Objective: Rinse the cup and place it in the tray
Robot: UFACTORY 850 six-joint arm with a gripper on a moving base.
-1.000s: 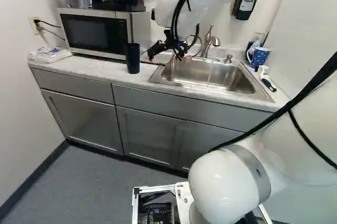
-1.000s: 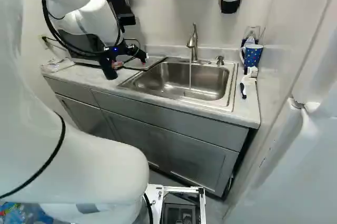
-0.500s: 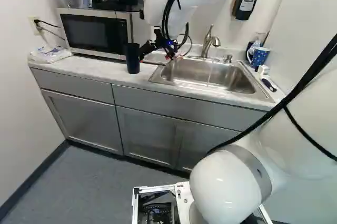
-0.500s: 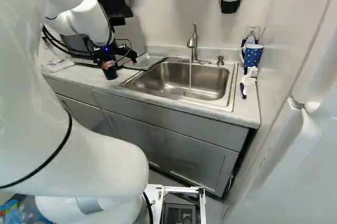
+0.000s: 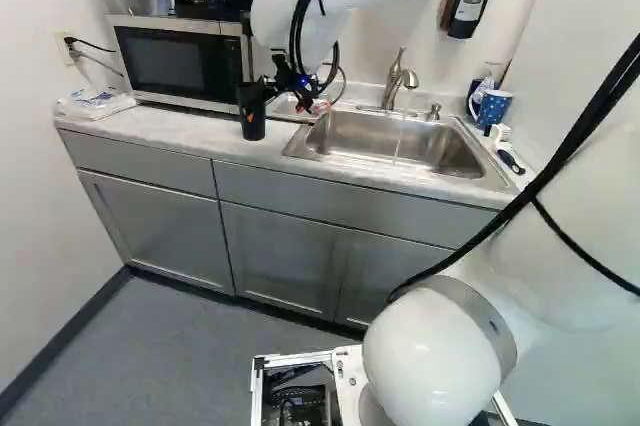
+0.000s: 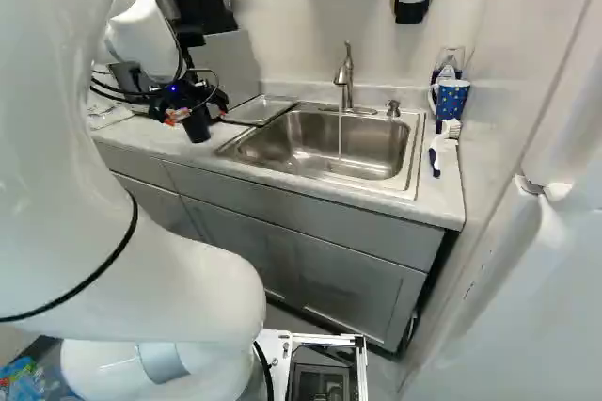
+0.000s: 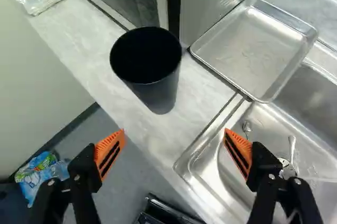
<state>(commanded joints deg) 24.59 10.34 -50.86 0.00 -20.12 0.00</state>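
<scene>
The gripper (image 6: 199, 115) has its 2 fingers wide apart. Ahead of it, the dark cup (image 7: 160, 91) stands upright on the table (image 7: 60, 29), left of the sink (image 6: 410, 152). Farther back, the metal tray (image 7: 253, 50) lies at the sink's far left; water (image 6: 340, 137) runs from the tap (image 6: 344, 81) behind the basin.

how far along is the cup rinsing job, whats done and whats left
Looks done: water is running from the faucet into the sink. In hand: nothing; the gripper is open, with the black cup upright on the counter ahead of it, probably about to be grasped. Left: gripping the cup, likely rinsing it under the stream, and placing it in the metal tray.
</scene>
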